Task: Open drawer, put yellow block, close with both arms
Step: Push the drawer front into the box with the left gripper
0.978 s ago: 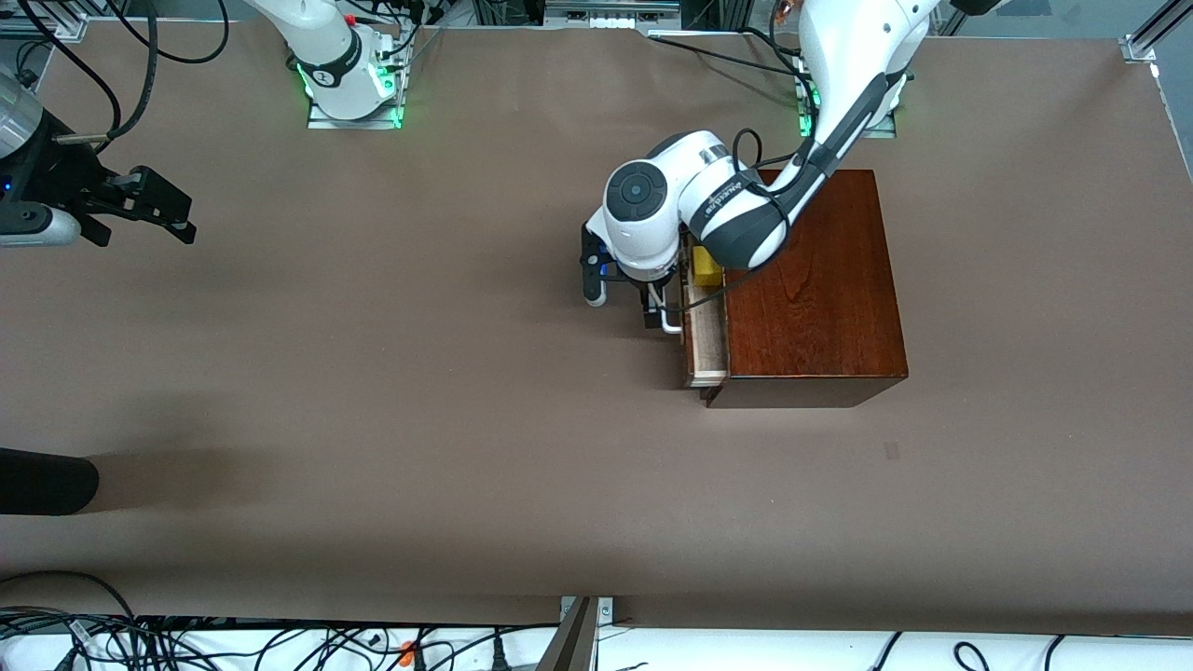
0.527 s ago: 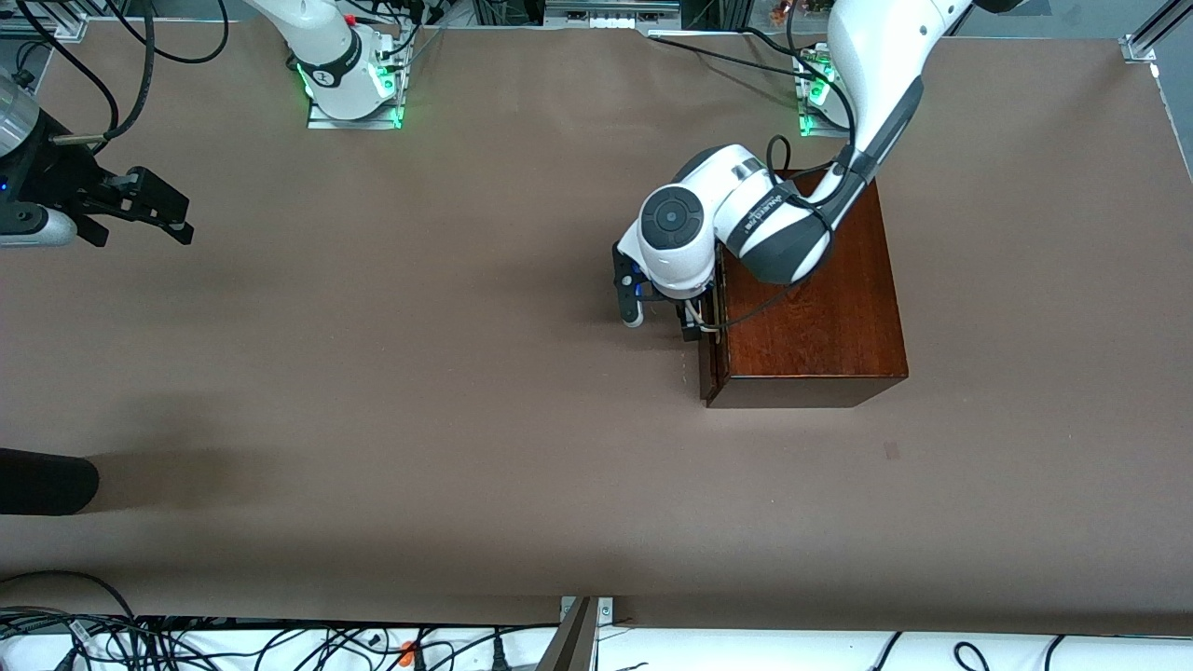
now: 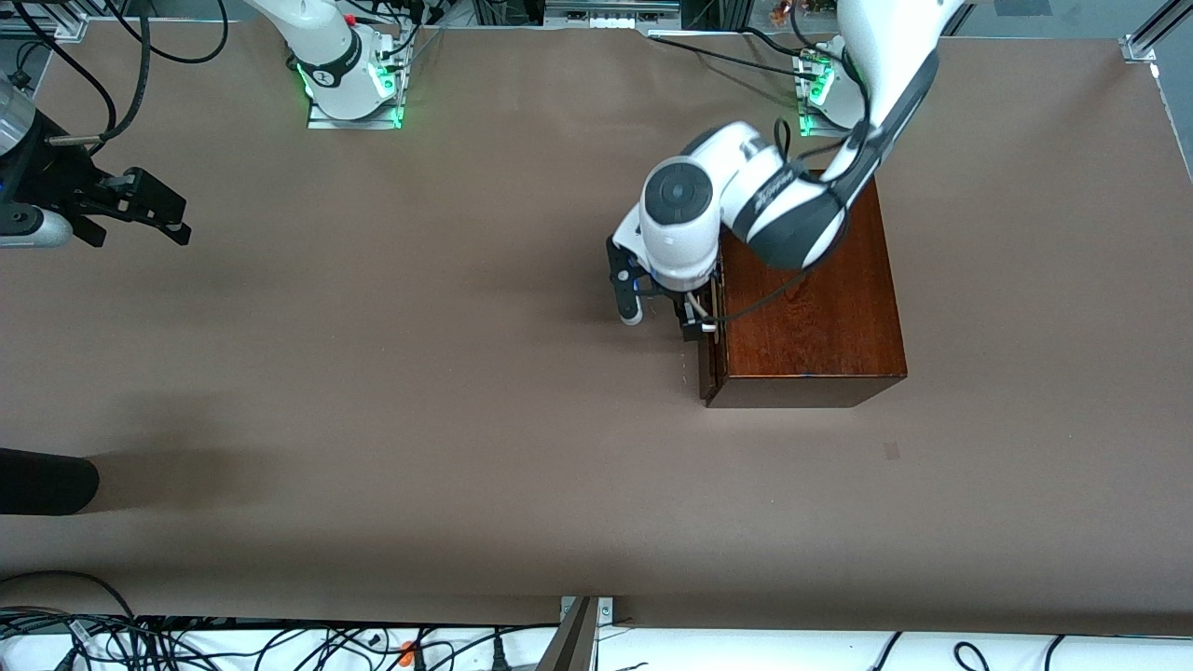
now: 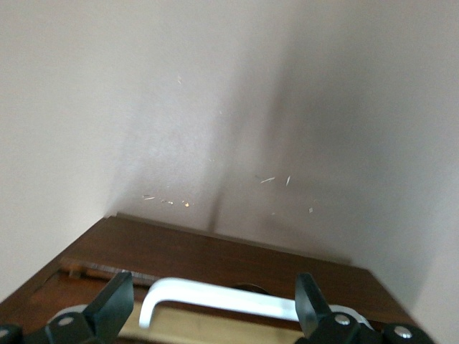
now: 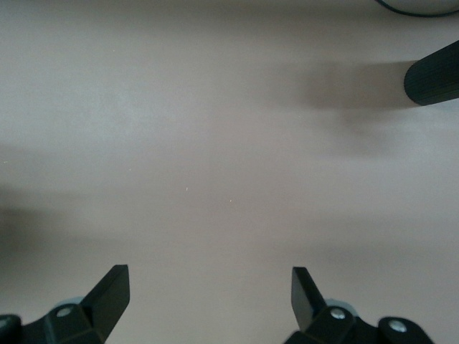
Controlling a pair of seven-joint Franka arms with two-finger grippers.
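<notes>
Moving up and away from the drawer (image 3: 708,340) front, your left pincer (image 3: 692,321) is spread over the white handle (image 4: 215,297), which runs across between its fingers without being clamped. The drawer sits flush in the wooden box (image 3: 806,289); the yellow block is out of sight. Your right pincer (image 3: 154,210) waits, fingers apart, over bare tabletop (image 3: 419,373) well away.

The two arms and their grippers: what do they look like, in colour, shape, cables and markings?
Both arms are white, rounded and jointed. The left arm has dark grey bands, a round dark grey joint cap, small lettering on one band and a thin black cable alongside. The right arm has a black band, black cables and green lights at its base. The left gripper and the right gripper are black, with two wedge-shaped fingers.
</notes>
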